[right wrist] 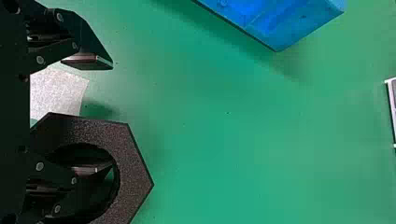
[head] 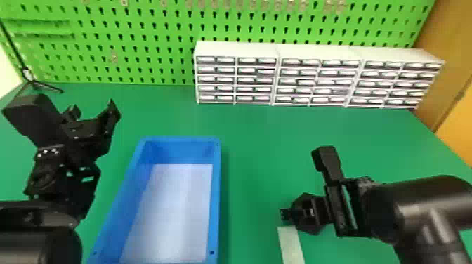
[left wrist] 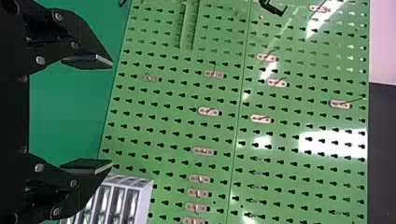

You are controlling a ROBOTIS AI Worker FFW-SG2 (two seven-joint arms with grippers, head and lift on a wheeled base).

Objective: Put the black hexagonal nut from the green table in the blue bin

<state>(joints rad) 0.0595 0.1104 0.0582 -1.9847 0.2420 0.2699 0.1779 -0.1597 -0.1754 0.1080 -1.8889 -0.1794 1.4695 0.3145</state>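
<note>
- Nut (right wrist: 133,179), black and hexagonal: right wrist view has it flat on the green table (right wrist: 233,121), under the right gripper (right wrist: 112,115). Fingers spread, nothing pinched.
- Same view, key relation: right finger lies over the nut's round hole, left finger stands off outside the rim on the bin side, so the gap spans the rim's left part. Cannot tell whether the right fingertip is down inside the hole or above it. White strip (right wrist: 56,91) just beside, on the near side. Near edge of the nut hidden by the gripper.
- Head view: blue bin (head: 218,196) left of the nut, some way apart, its long axis running near to far. Nut nearly even across, no marked long axis. Right arm clearly the nearer; the carry would be a lift and a swing left over the bin's right wall. Left gripper (head: 92,109) parked off the bin's far left, fingers apart.
- Judgement: pick still to be made; a rim pinch looks likely, best with the right fingertip well into the hole. Too shallow, the nut may slip or tip.
- Left wrist view: pegboard (left wrist: 177,135) ahead of the left gripper.
</note>
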